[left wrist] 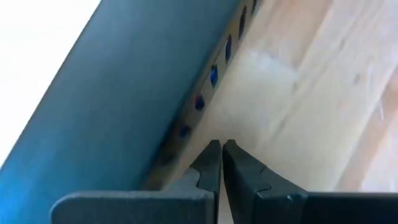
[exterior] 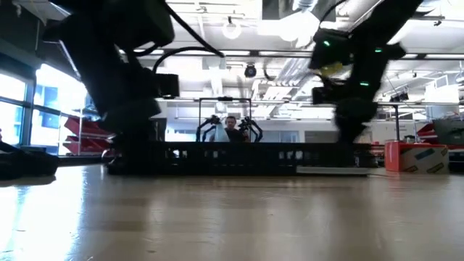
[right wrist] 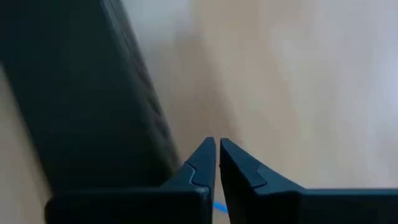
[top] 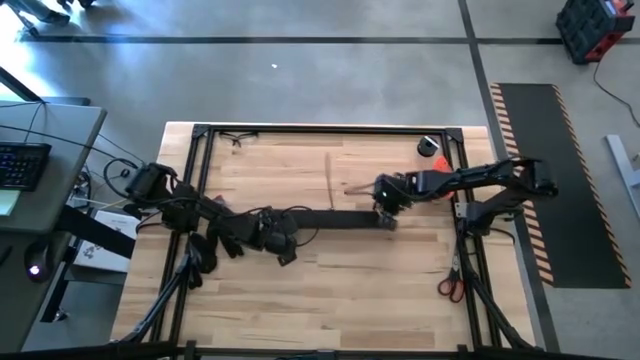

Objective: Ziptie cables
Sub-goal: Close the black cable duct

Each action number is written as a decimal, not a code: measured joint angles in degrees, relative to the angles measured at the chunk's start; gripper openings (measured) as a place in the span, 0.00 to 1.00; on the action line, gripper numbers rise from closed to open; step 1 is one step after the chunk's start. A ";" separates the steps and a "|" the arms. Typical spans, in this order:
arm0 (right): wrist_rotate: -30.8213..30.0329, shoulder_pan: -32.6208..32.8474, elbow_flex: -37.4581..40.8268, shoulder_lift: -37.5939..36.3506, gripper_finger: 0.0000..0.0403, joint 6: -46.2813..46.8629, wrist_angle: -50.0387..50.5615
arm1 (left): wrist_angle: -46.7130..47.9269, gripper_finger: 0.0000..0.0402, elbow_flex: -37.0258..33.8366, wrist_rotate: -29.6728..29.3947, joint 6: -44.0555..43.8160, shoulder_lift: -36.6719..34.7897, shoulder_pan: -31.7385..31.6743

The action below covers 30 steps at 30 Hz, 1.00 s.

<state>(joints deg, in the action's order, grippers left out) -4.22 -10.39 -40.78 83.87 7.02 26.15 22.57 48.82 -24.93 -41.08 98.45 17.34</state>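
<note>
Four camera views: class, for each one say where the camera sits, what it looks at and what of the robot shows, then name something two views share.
High: overhead, looking straight down on the table; both arms, left hand, right hand at the black channel.
Low: table-top height, facing the room; both arms drop in, a person behind.
Left wrist: on the left arm, facing channel and wood; own shut fingers.
Right wrist: on the right arm, the same; own shut fingers.
Shared: the channel shows in high and low views.
</note>
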 joint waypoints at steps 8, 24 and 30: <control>-9.46 5.48 1.66 -10.01 0.01 7.82 13.81 | -4.46 0.00 0.12 -4.21 6.73 -0.14 -2.55; -6.62 18.53 27.18 -26.44 0.01 17.02 -28.45 | 3.97 0.00 2.13 -3.02 8.06 -13.13 -3.02; -9.25 18.98 26.98 -27.75 0.01 15.20 -28.85 | 19.83 0.00 -0.31 -7.39 0.25 -19.63 -6.68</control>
<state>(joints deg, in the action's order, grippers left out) -13.47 8.59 -13.80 56.12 22.22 -2.70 42.41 48.51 -32.32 -40.84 78.83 10.66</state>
